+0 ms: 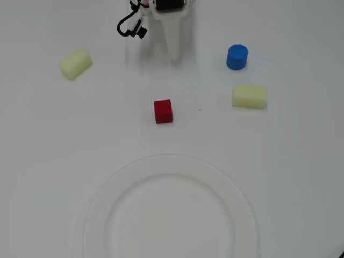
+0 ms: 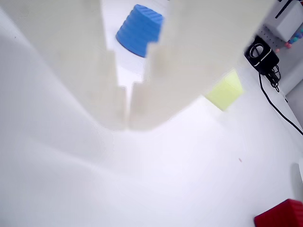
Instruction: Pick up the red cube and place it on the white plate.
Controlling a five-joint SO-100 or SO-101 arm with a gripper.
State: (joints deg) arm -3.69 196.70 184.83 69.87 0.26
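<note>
Red cube (image 1: 163,111) sits alone between the gripper (image 1: 174,55) and the white plate (image 1: 166,164). Your gripper is pressed closed, holding nothing, so you must open it first.

Counter (image 1: 301,161): smooth, white, faintly sheened. White plate (image 1: 97,204): matt, fine ribbing round the wide rim, smooth centre. Red cube (image 1: 163,111): matt, finely textured faces. Blue cylinder (image 2: 139,30): plastic look, horizontal ridges down its side. Pale yellow blocks (image 1: 249,96) (image 1: 76,63): matt, soft-looking, slightly grainy. Gripper (image 2: 127,124): cream plastic, matt, smooth. Black cable (image 1: 129,25): glossy sheath.
</note>
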